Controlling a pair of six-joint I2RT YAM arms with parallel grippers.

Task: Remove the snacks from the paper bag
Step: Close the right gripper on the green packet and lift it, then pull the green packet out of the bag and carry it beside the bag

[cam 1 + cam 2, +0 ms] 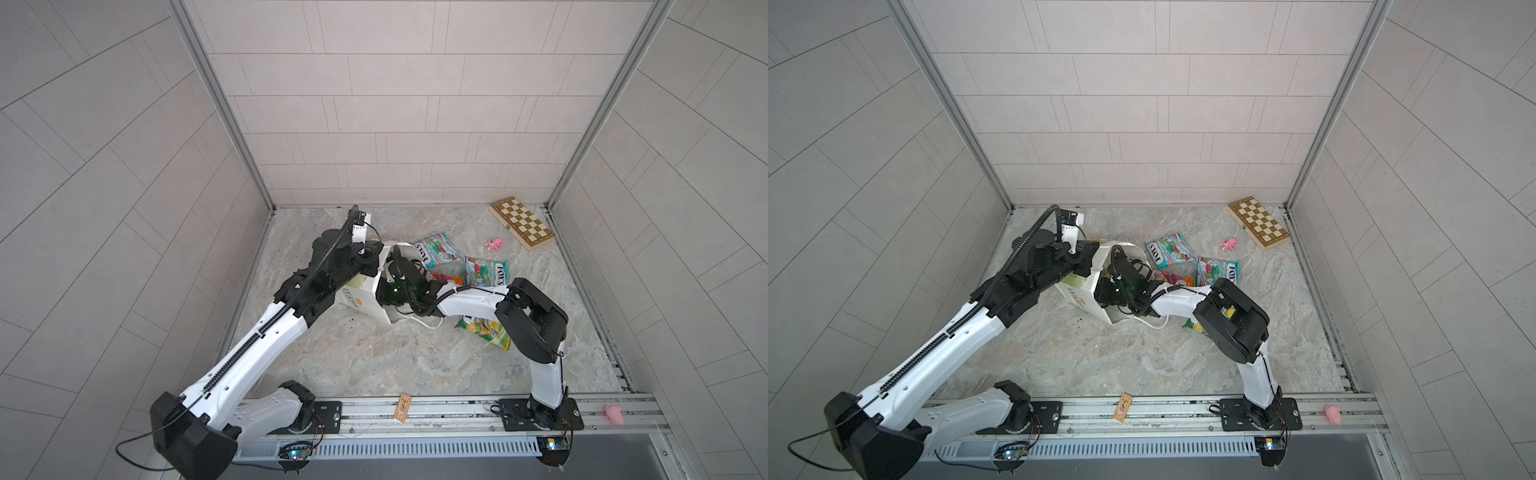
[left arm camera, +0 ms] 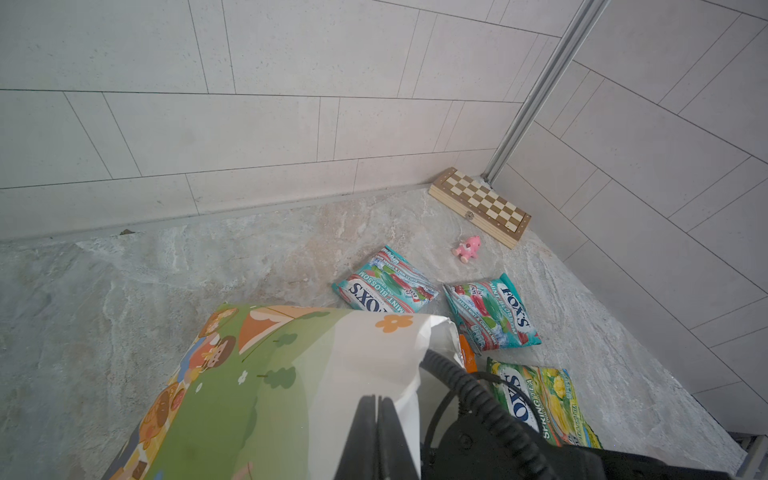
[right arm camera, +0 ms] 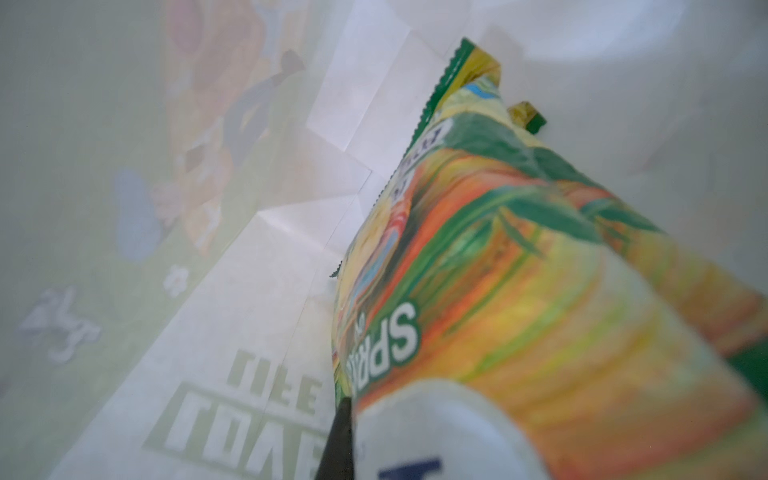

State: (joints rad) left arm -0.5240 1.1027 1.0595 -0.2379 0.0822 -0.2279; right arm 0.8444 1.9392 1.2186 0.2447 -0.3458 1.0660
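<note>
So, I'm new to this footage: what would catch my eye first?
The paper bag lies on its side in the middle, left gripper pinching its rim, right gripper reaching inside, shut on an orange-and-green packet. Beside its mouth, teal packets lie scattered.

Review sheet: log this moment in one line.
left tool: shut on paper bag | right tool: inside bag, shut on yellow-green packet | packet not yet out

I'm looking inside the paper bag [image 3: 208, 291], green lettering [image 3: 249, 407] showing through mirrored. A yellow-green packet [image 3: 519, 270] marked "SPRI" fills my view, blurred up close. My right pincer [image 3: 347, 415] grips its near edge, one dark finger [image 3: 338, 449] visible.
</note>
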